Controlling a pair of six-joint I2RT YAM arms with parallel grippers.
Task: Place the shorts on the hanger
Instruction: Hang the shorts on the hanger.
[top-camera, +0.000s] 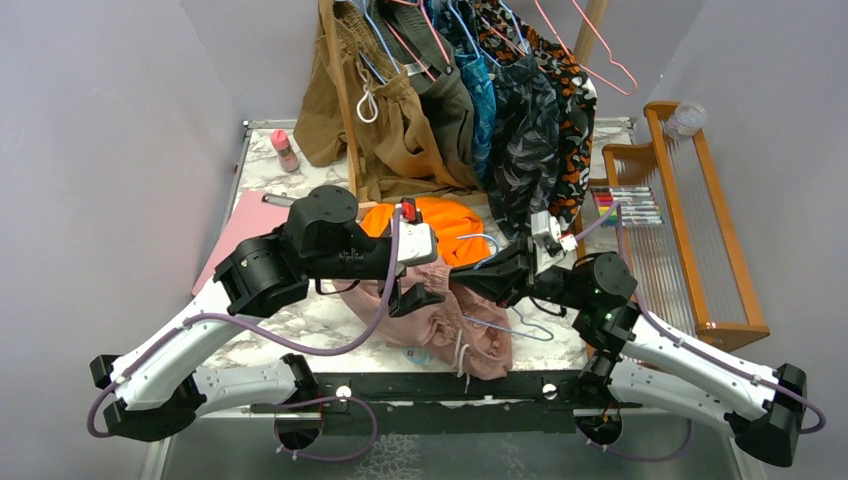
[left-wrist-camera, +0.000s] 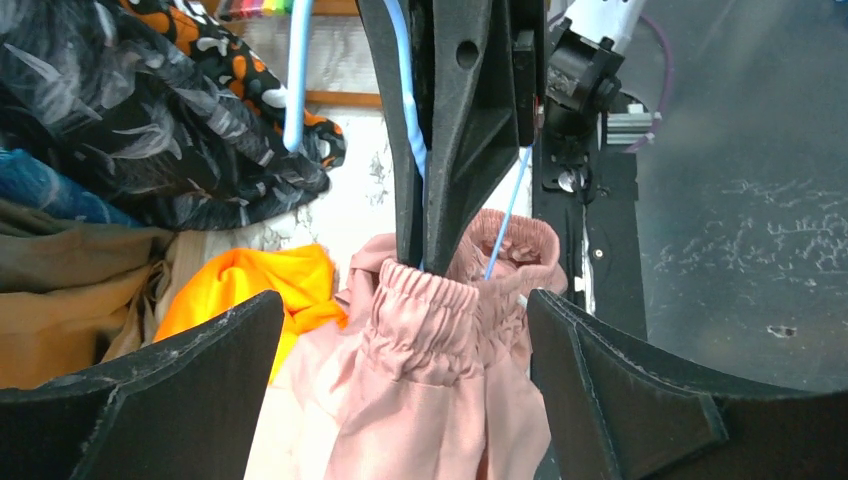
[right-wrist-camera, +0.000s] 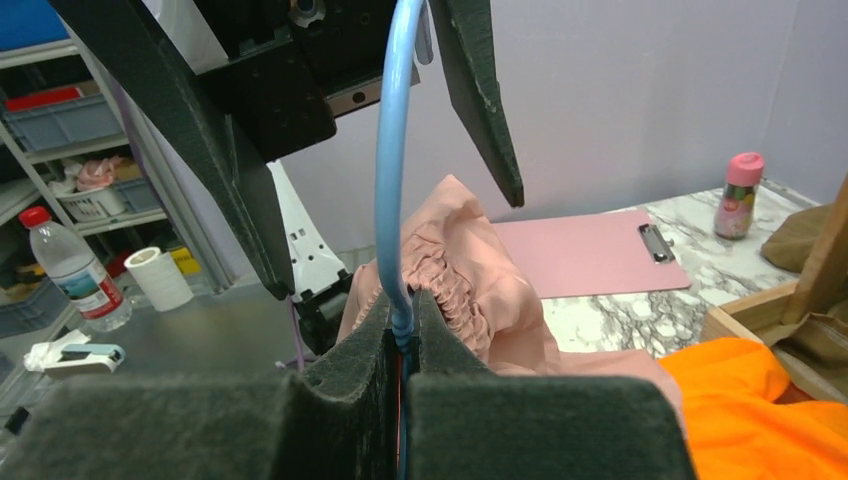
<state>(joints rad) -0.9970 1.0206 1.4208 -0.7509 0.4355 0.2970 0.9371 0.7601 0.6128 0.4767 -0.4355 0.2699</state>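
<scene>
Top external view: both arms reach in over the middle of the marble bench (top-camera: 310, 315), and their claws meet above a heap of cloth.
Pink clipboard (top-camera: 245, 225): flat on the left of the bench, beyond the left arm.
Left claw (left-wrist-camera: 402, 300): jaws spread wide, one finger on either side of the shorts (left-wrist-camera: 420, 370), gripping nothing. I cannot tell whether its pads touch the cloth.
Shorts: dusty pink, heaped at the near middle of the bench. The gathered waistband is lifted between the two claws and a white drawstring trails toward the near edge.
Orange shorts (top-camera: 450, 220): on the bench just beyond the pink ones.
Hanger (right-wrist-camera: 388, 150): light blue wire. One thin stretch runs down into the waistband opening and another loop hangs in the air just right of the heap.
Right claw (right-wrist-camera: 400, 345): pinched tight on the hanger wire, with its fingertips right beside the waistband.
Hanging clothes (top-camera: 450, 100): brown, blue and dark patterned pieces at the far side.
Wooden frame (top-camera: 690, 220): at the far right, with coloured markers (top-camera: 630, 205) beside it.
</scene>
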